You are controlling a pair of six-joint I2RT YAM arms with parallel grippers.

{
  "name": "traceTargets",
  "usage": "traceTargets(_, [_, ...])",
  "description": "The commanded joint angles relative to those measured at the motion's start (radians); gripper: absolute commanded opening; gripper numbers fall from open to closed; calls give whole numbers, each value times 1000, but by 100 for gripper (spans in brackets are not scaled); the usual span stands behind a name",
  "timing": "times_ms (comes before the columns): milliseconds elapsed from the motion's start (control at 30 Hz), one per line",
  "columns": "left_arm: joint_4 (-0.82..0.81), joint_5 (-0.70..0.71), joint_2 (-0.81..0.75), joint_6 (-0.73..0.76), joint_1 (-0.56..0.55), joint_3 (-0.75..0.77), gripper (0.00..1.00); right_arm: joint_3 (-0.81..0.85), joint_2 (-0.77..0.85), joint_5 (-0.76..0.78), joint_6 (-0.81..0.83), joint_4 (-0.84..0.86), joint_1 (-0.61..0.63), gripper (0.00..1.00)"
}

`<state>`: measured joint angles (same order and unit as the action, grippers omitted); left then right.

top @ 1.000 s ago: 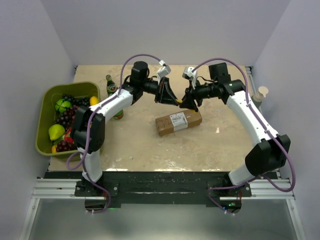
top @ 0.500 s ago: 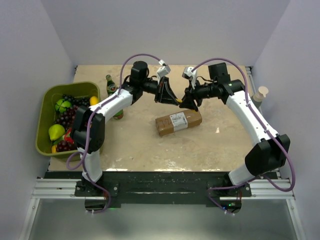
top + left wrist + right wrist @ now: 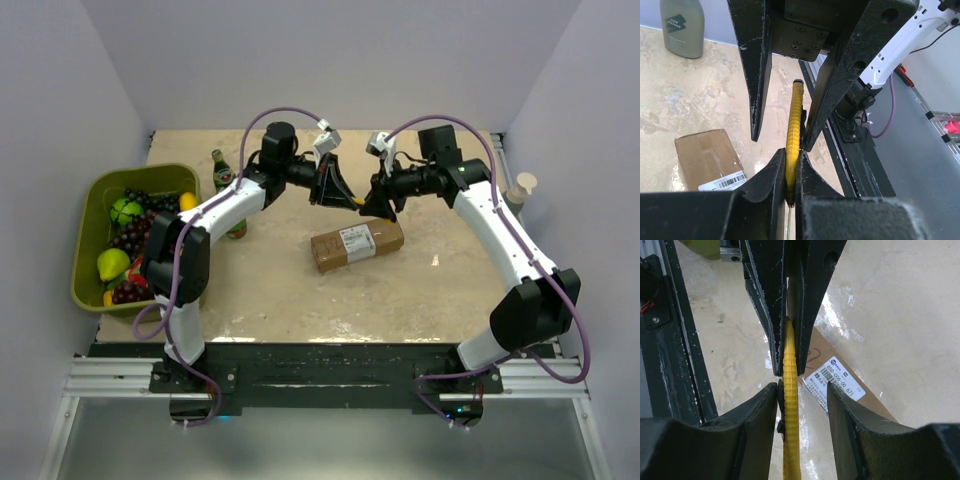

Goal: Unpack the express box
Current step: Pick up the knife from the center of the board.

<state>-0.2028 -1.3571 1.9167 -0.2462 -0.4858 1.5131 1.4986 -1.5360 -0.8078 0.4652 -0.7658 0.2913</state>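
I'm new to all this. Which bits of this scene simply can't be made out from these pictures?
Yellow knife: blade out or retracted? In the top view it is held by the left gripper, between the right gripper's open fingers; the wrist views show only its thin edge.
Express box: its seam or tape. Too small in the top view; the wrist views hide most of it behind fingers.
Label: small print blurred in the right wrist view, partly cut by a finger.

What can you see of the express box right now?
The express box is a long brown cardboard carton, closed as far as shows, with a white barcoded label on its top face. It lies flat, slightly askew, near the middle of the table; nothing else touches it.
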Motion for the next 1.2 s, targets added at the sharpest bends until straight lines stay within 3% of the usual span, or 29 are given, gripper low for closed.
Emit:
traceTargets(0, [-33, -39, 4, -19, -7, 41, 0, 32, 14, -8, -19, 30, -15, 47])
traceTargets(467, [-35, -42, 13, -24, -7, 47, 0, 38, 19, -7, -56, 40, -24, 54])
traceTargets(667, [-37, -51, 16, -27, -8, 48, 0, 41, 10, -65, -54, 40, -24, 44])
traceTargets(800, [-38, -51, 19, -27, -10, 52, 0, 45, 5, -74, -56, 36, -24, 53])
traceTargets(1000, [-49, -47, 22, -34, -10, 53, 0, 43, 4, -79, -50, 28, -24, 42])
traceTargets(1100, [-49, -45, 21, -33, -10, 50, 0, 34, 2, -90, -37, 23, -26, 26])
traceTargets(1167, [-52, -39, 19, -31, -10, 50, 0, 32, 0, -97, -28, 11, -24, 20])
